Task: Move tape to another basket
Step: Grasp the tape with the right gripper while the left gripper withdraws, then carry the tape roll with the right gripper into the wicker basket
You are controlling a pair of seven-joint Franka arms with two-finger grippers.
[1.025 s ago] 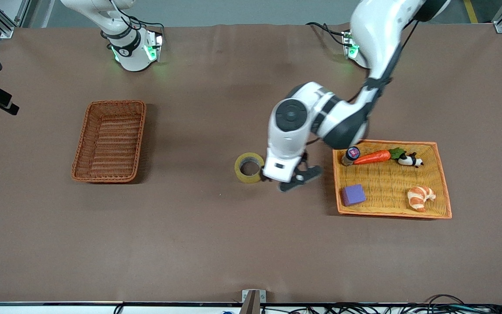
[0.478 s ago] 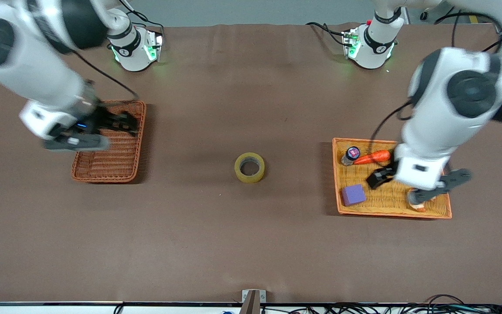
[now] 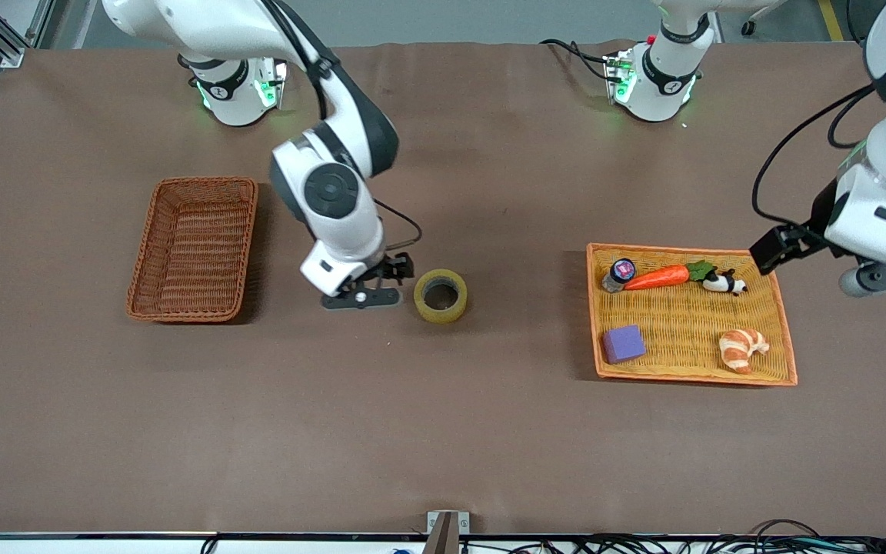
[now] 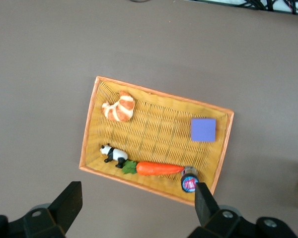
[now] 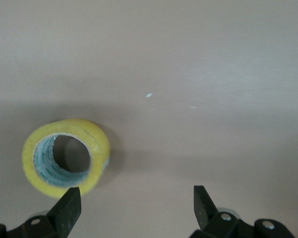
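Observation:
The tape (image 3: 440, 295), a yellowish ring, lies flat on the brown table mid-way between the two baskets. It also shows in the right wrist view (image 5: 65, 158). My right gripper (image 3: 370, 286) is low beside the tape, toward the right arm's end of the table. It is open and empty (image 5: 135, 208), with the tape just outside one fingertip (image 5: 67, 208). The reddish-brown basket (image 3: 193, 248) is empty at the right arm's end. My left gripper (image 3: 870, 275) is raised by the yellow tray's corner at the left arm's end, open and empty (image 4: 136, 206).
The shallow yellow-orange tray (image 3: 785, 338) holds a carrot (image 3: 657, 277), a small bottle (image 3: 618, 273), a panda figure (image 3: 722, 283), a purple block (image 3: 624, 343) and a croissant (image 3: 743, 348). The tray (image 4: 89, 124) is in the middle of the left wrist view.
My right arm has swung from over the reddish-brown basket down to beside the tape. My left arm has risen from over the tray toward its own end. The tape has not moved.

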